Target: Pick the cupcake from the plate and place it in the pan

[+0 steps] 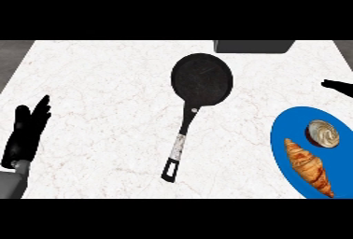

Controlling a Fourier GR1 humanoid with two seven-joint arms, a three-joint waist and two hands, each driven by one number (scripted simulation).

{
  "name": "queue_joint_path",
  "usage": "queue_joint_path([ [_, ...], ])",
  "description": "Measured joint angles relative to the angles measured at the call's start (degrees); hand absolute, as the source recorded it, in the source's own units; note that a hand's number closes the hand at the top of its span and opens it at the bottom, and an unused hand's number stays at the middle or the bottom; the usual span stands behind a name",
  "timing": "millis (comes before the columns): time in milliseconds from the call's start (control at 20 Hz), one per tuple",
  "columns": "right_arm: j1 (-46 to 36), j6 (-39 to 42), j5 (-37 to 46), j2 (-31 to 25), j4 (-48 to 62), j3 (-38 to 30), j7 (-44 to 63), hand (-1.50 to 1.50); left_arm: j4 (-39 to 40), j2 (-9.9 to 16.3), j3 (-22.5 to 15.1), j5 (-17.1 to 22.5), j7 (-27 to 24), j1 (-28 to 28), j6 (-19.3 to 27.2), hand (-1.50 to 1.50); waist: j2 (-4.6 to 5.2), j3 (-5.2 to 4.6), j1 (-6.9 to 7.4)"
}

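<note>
- Your left hand (pixel 24 135) shows at the left edge of the head view, black, fingers straight and pointing up and a touch to the right, thumb set apart on its left side. It's open and holding nothing.
- Below it you get a short stretch of the grey left forearm (pixel 10 183) coming in at the lower left corner.
- Your right hand (pixel 338 87) only peeks in at the right edge, upper part: a black tip pointing left. You can't tell from this how it is set.
</note>
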Motion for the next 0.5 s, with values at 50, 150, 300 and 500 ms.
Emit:
queue_joint_path([
  [50,0.6,0.1,1.1,0.3,0.1,-0.4,-0.3,-1.5,-0.8,-0.2,0.3,-0.3,0.5,0.4,0.0,0.0,-0.01,0.01,-0.05],
  [150,0.4,-0.1,3.9,1.9,1.7,-0.4,-1.5,-1.5,-1.1,-0.5,1.1,-0.8,0.2,1.2,-0.8,0.0,0.0,0.02,-0.06],
  [300,2.3,-1.0,7.8,3.0,1.8,-1.1,-2.7,-1.5,-2.5,-1.3,1.7,-2.1,0.9,2.2,-0.7,0.0,-0.04,0.02,-0.19],
  [500,2.3,0.1,12.0,4.1,3.0,-2.0,-3.8,-1.5,-2.7,-2.1,3.0,-3.5,1.5,2.4,-1.6,0.0,-0.04,0.02,-0.25],
])
